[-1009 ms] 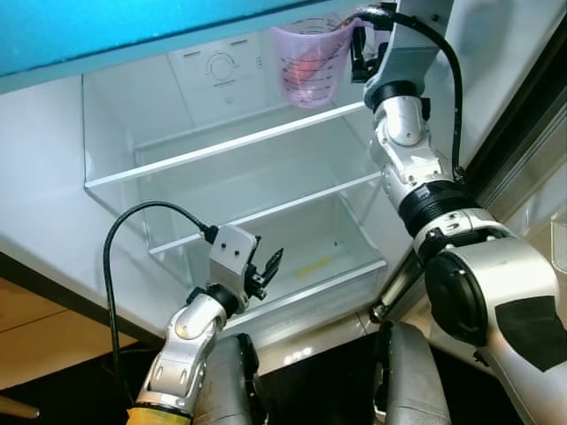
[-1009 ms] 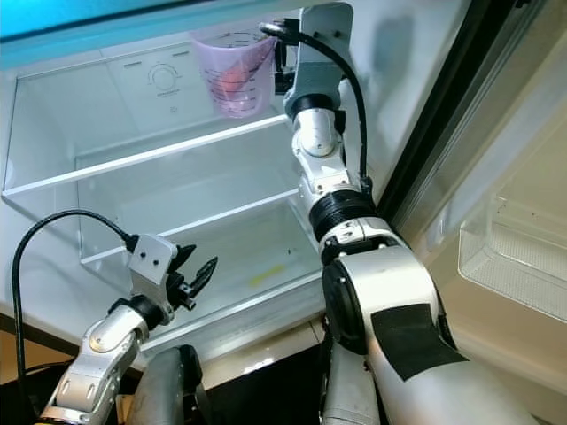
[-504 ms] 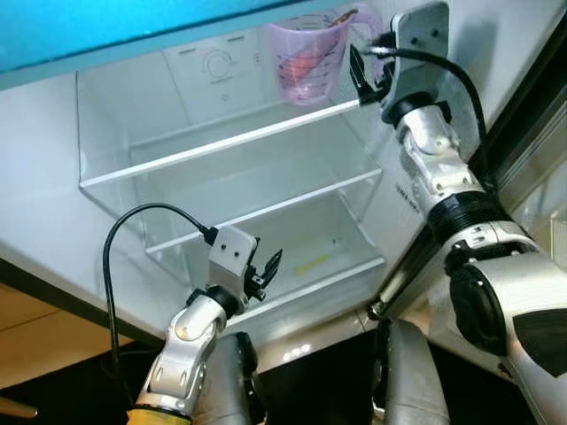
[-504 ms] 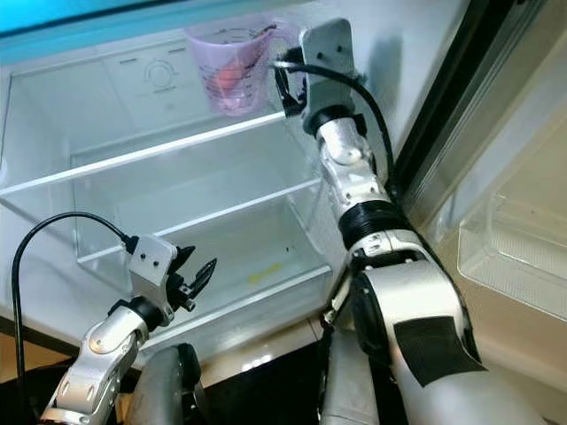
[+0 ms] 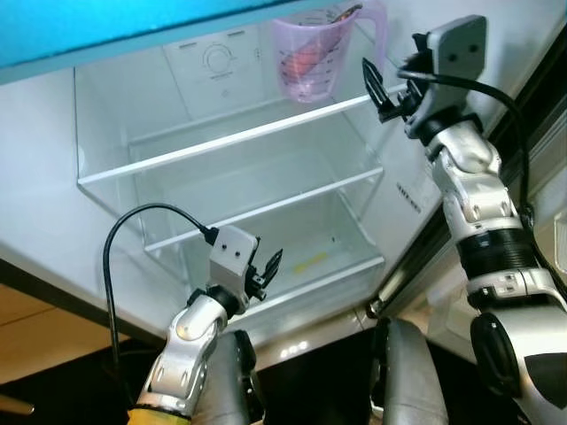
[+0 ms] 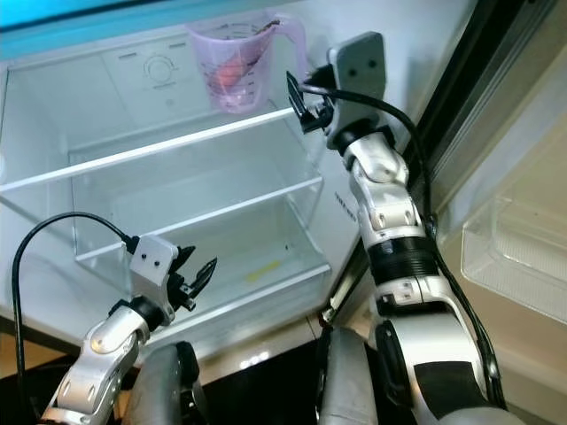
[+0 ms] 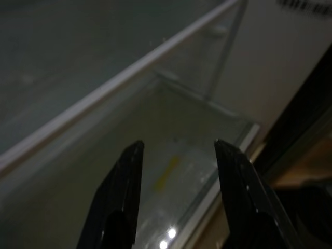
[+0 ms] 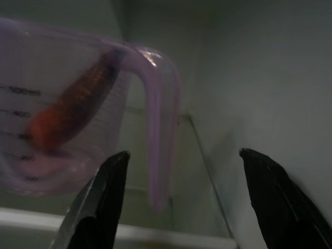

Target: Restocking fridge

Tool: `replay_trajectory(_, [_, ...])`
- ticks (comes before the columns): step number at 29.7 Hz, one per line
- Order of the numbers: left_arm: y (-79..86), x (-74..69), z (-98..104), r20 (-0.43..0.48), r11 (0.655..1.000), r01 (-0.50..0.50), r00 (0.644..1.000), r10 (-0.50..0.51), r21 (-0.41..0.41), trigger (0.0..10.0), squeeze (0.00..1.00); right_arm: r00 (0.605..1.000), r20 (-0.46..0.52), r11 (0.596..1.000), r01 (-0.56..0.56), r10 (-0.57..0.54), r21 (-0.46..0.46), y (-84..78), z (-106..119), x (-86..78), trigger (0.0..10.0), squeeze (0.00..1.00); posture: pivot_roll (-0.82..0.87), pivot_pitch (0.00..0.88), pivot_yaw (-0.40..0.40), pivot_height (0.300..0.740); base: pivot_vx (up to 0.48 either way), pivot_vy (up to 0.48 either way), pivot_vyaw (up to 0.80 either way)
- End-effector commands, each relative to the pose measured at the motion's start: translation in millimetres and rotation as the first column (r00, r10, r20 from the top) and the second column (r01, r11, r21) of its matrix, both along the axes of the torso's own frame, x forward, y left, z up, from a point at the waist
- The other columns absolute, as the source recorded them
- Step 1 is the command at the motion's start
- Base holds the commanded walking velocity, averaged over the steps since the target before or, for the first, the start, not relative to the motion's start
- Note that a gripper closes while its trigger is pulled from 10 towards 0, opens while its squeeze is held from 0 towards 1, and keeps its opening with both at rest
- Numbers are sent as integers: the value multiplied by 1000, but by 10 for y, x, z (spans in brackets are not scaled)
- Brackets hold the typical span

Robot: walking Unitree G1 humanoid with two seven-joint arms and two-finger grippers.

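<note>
left eye view: a pink measuring jug (image 5: 312,60) holding a carrot (image 5: 301,57) stands on the fridge's top glass shelf (image 5: 221,142), handle toward the right gripper (image 5: 381,88), whose fingers gape wide just beside it. lower down, the left gripper (image 5: 264,270) hovers by the crisper drawer (image 5: 328,252), fingers apart, empty.

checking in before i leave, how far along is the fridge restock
Done: the purple measuring jug stands on the top glass shelf. In hand: nothing; the right gripper is open beside its handle, and the left gripper idles open. Left: the lower shelves look bare.
</note>
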State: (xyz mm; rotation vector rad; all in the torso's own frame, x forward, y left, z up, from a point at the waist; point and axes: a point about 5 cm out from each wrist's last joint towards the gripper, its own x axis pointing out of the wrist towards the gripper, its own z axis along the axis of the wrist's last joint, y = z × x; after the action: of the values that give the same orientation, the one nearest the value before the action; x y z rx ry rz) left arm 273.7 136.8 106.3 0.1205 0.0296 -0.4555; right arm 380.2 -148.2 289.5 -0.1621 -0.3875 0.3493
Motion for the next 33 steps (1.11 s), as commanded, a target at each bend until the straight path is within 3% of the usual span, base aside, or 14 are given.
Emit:
replay_trajectory(1, [15,-34,-55,-26,1000,-6,1000,6,4,10000,0,1000,1,1000,-27,27,15,-13,31,-45,10000,0,-10,269,11,560,0,0,0])
replay_trajectory(5, [18,-41,-65,-29,1000,-6,1000,6,6,10000,0,986,-12,986,-168,168,15,37,-33,-362,10000,0,-15,269,8,560,0,0,0])
replay_trajectory(8, [17,-41,-69,-29,1000,-6,1000,6,6,10000,0,982,-22,982,-187,187,5,54,-77,-419,10000,0,-15,267,7,560,0,0,0])
replay_trajectory(13, [21,-45,-105,-36,1000,-3,999,4,16,10000,0,938,-199,957,-289,285,11,139,-563,-705,10000,0,-18,259,8,560,0,0,0])
replay_trajectory(16, [25,-42,-115,-38,1000,-4,999,5,18,10000,0,919,-255,952,-306,300,17,165,-740,-749,10000,0,-22,253,7,560,0,0,0])
replay_trajectory(18, [34,-34,-132,-42,1000,-7,999,8,22,10000,0,902,-334,960,-277,274,37,176,-1015,-767,10000,0,-23,249,7,560,0,0,0])
replay_trajectory(19, [45,-25,-149,-47,1000,-13,999,14,25,10000,0,897,-397,980,-194,195,43,169,-1314,-764,10000,0,-23,244,8,560,0,0,0])
replay_trajectory(20, [45,-25,-149,-47,1000,-13,999,14,25,10000,0,897,-397,980,-194,195,43,169,-1314,-764,10000,0,-23,244,8,560,0,0,0])
replay_trajectory(21, [56,-18,-162,-50,999,-20,999,21,28,10000,0,891,-452,999,-25,42,44,119,-1653,-752,10000,0,-22,239,10,560,0,0,0])
replay_trajectory(22, [56,-18,-162,-50,999,-20,999,21,28,10000,0,891,-452,999,-25,42,44,119,-1653,-752,10000,0,-22,239,10,560,0,0,0])
replay_trajectory(23, [67,-14,-170,-52,999,-26,998,27,28,10000,0,872,-478,990,136,-103,35,65,-1898,-786,10000,0,-20,232,12,560,0,0,0])
replay_trajectory(26, [95,-12,-181,-56,999,-41,998,43,28,10000,0,832,-497,956,293,-248,13,9,-2124,-881,10000,0,-16,227,15,560,0,0,0])
replay_trajectory(31, [121,-13,-205,-63,998,-50,997,52,32,10000,0,789,-540,946,322,-293,-43,-34,-2291,-954,10000,0,-22,218,18,560,0,0,0])
replay_trajectory(33, [132,-12,-239,-69,998,-53,996,56,36,10000,0,730,-597,931,356,-333,-83,-133,-2512,-1056,10000,0,-24,212,14,560,0,0,0])
